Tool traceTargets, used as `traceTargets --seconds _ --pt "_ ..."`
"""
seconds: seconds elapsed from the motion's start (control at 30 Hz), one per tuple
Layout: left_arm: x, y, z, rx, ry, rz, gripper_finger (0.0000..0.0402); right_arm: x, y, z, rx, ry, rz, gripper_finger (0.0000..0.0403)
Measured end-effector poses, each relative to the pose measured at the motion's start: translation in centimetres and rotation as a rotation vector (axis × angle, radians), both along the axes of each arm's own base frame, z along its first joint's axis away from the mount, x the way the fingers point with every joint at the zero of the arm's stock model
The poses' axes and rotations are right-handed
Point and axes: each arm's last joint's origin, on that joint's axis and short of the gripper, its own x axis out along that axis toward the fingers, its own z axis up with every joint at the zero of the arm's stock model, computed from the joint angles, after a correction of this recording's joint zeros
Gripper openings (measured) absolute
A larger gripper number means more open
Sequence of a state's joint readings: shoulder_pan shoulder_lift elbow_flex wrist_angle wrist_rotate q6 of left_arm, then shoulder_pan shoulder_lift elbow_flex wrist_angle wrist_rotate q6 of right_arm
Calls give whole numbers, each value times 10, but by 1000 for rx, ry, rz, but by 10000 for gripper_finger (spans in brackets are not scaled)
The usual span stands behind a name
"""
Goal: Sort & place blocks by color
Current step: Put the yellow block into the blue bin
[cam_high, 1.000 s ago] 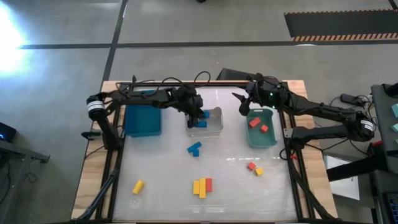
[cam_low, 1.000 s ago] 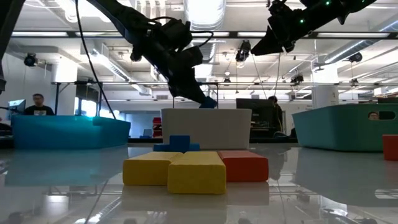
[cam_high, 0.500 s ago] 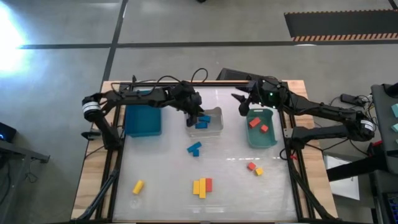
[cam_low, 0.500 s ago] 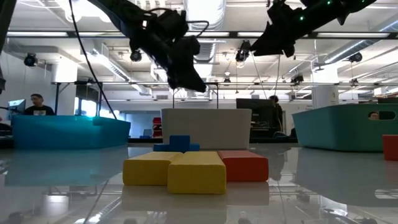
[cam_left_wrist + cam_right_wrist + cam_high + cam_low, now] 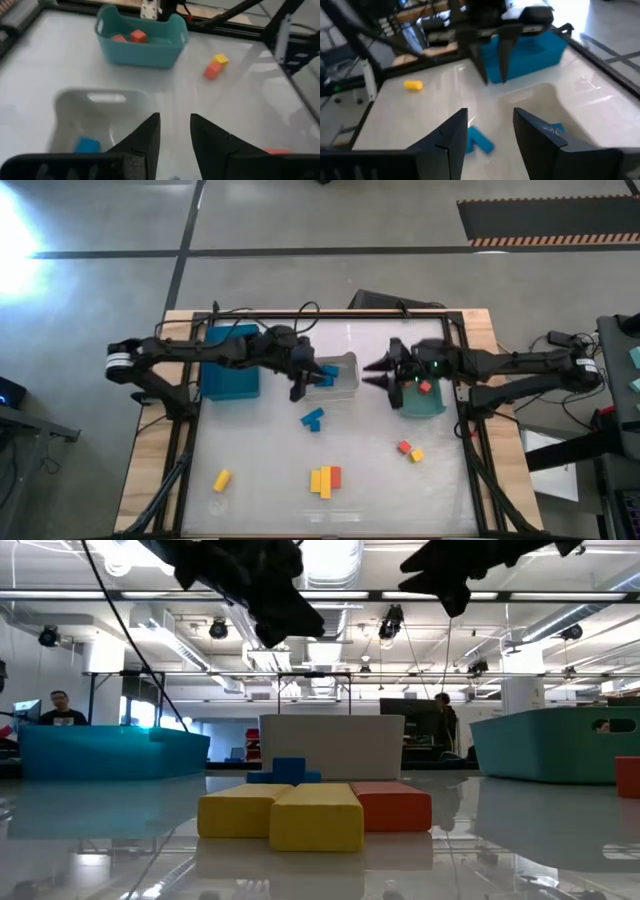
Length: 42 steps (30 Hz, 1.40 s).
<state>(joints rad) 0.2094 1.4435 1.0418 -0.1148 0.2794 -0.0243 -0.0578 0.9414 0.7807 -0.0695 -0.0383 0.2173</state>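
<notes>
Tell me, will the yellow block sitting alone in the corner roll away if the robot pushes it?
Maybe. The lone yellow block looks rounded in the right wrist view, so it may roll if nudged sideways. The table is glossy and reflective, so it would probably slide easily too. It is small and solid-looking, likely light and stiff, not floppy.

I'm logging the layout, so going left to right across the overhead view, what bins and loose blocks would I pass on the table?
Blue bin → yellow block → clear bin → yellow and red cluster → red and yellow pair → green bin. The blue blocks below the clear bin overlap its span, so I left them out.
</notes>
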Motion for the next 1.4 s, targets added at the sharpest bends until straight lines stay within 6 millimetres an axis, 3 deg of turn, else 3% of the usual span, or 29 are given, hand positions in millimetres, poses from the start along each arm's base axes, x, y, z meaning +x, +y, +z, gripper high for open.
traceTargets --seconds 0.27,0.53,0.87,1.2,1.4 --pt "-28 -36 -17 -137 56 4 90 12 59 -21 -117 87 -5 123" --pt "-49 -61 -36 -162 106 38 90 30 88 -52 -69 169 -21 101" --pt "-51 -66 -49 -151 118 25 90 50 95 -90 -35 304 -66 73" --pt "-48 -63 -55 -82 106 82 90 65 86 -94 -96 382 -86 56" --pt "-48 -63 -56 -80 109 87 90 71 73 -91 -120 375 -110 74"
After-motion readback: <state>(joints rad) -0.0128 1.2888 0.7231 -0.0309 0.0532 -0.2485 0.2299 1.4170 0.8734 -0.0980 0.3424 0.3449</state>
